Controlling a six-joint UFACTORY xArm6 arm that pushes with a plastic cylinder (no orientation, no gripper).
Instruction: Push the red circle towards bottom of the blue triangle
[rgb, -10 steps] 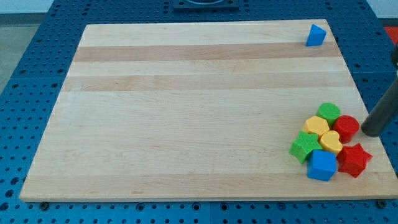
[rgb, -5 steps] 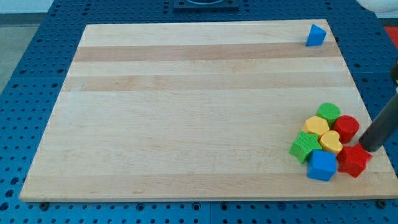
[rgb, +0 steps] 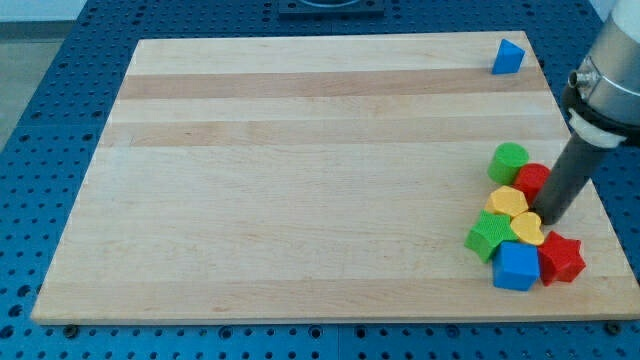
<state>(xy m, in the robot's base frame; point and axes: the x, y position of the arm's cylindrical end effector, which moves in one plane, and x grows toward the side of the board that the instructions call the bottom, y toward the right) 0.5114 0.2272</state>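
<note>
The red circle (rgb: 531, 180) sits near the board's right edge, touching the green circle (rgb: 509, 160) at its upper left. The blue triangle (rgb: 508, 56) stands far off at the board's top right corner. My tip (rgb: 553, 218) rests just below and right of the red circle, against its lower right side, between it and the yellow heart (rgb: 526, 228).
A yellow hexagon (rgb: 507, 202), green star (rgb: 488, 236), blue cube (rgb: 517, 266) and red star (rgb: 561, 259) cluster below the red circle. The board's right edge (rgb: 590, 190) is close by. The arm's body (rgb: 607, 80) hangs over the right side.
My tip moved left into the cluster. The red circle and green circle were pushed up and left. The red star shifted slightly left.
</note>
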